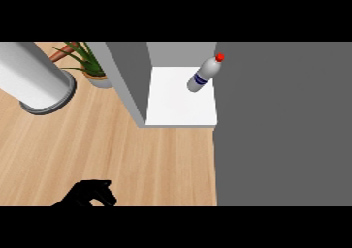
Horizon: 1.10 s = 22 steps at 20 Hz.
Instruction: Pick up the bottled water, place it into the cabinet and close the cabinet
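— Bottled water (204, 74)?
— Tilted on the white cabinet shelf (180, 104), beside the grey cabinet door (286, 126), red cap up. Probably light, stiff plastic, smooth and somewhat slippery; best taken round the mid-body, near the blue label band.
— Hands?
— Only the left hand (91, 194), low over the wooden counter (106, 145), fingers curled, holding nothing. No right hand visible.
— Counts?
— One bottle, one cabinet, one potted plant (89, 65), one large white cylinder (34, 80).

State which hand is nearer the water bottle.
Left, by default: the left hand sits at the view's lower edge, far below-left of the water bottle. The right hand is out of view.
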Tool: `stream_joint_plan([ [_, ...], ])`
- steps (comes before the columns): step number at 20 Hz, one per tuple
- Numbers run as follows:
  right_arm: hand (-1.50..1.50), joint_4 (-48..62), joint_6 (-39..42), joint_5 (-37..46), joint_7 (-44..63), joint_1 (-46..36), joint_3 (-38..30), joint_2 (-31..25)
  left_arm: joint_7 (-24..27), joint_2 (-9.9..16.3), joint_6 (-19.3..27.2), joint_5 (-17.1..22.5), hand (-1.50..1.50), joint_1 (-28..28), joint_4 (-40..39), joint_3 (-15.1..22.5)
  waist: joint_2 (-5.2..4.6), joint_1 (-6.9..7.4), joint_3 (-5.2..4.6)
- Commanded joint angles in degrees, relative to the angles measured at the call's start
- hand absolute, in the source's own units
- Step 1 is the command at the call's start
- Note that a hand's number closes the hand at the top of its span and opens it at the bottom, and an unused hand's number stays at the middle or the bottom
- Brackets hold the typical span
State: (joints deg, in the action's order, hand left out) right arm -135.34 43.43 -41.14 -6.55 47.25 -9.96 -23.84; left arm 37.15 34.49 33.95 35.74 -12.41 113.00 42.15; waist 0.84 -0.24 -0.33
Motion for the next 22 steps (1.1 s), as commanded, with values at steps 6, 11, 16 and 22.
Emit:
stream_joint_plan([
  [6, 1.5, -16.9, -1.3, 8.8, 5.6, 0.0, 5.0, -1.5, 3.0, 8.4, -4.2, 4.8, -1.5, -8.7, 6.1, -8.6, 0.32, 1.26, -0.36],
  [11, 1.5, -17.1, -1.5, 9.7, 7.4, -3.5, 9.3, -2.7, 3.9, 11.6, -5.8, 6.4, -1.5, -12.8, 9.5, -11.3, 0.79, 2.04, -0.49],
  [16, 1.5, -16.7, -2.5, 11.1, 10.3, -9.0, 14.2, -4.3, 4.2, 13.3, -8.2, 8.3, -1.5, -15.7, 10.0, -12.8, 0.84, 2.26, -0.75],
  [22, 1.5, -14.5, -3.9, 12.5, 14.0, -16.7, 19.5, -5.5, 4.6, 15.9, -10.9, 10.2, -1.5, -18.8, 11.2, -15.1, 1.48, 3.01, -1.08],
])
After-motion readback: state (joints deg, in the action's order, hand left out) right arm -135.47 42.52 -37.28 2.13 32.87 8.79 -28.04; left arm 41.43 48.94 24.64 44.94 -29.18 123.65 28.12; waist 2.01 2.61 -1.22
